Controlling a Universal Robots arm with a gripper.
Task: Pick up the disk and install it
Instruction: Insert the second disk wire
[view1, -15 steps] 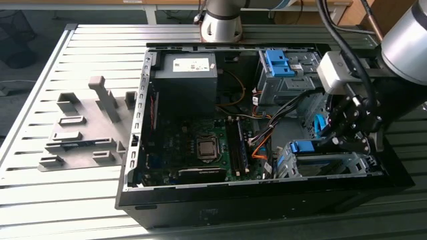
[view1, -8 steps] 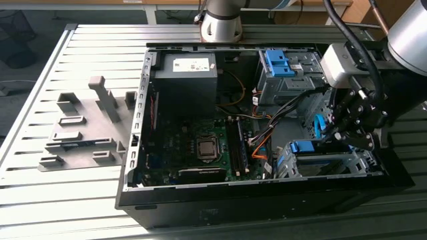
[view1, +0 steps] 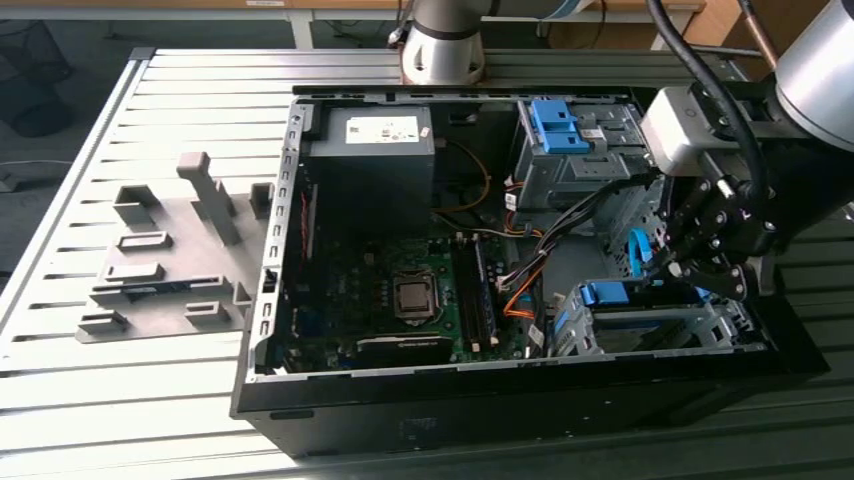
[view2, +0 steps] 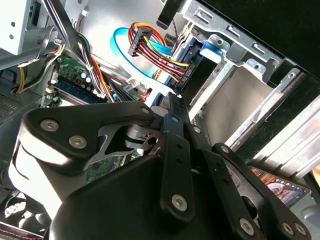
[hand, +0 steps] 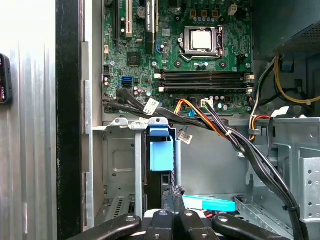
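Surface: a slatted metal table (view1: 160, 390) carried an open computer case (view1: 534, 385).
Gripper (view1: 697, 268): hung above the drive cage (view1: 667, 330), fingers drawn together.
Disk (view1: 622, 296): sat in that cage (blue frame showing).
Progress: apparently seated; gripper empty.

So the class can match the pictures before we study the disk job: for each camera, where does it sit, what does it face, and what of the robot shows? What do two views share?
Exterior view: off the arm, above the table, looking down into the open computer case; the arm and gripper hang over the drive cage.
First wrist view: on the arm, facing the motherboard and blue-framed disk; gripper links show.
Second wrist view: on the arm, facing the cables; gripper linkage shows.
Shared: both wrist views show the drive cage.
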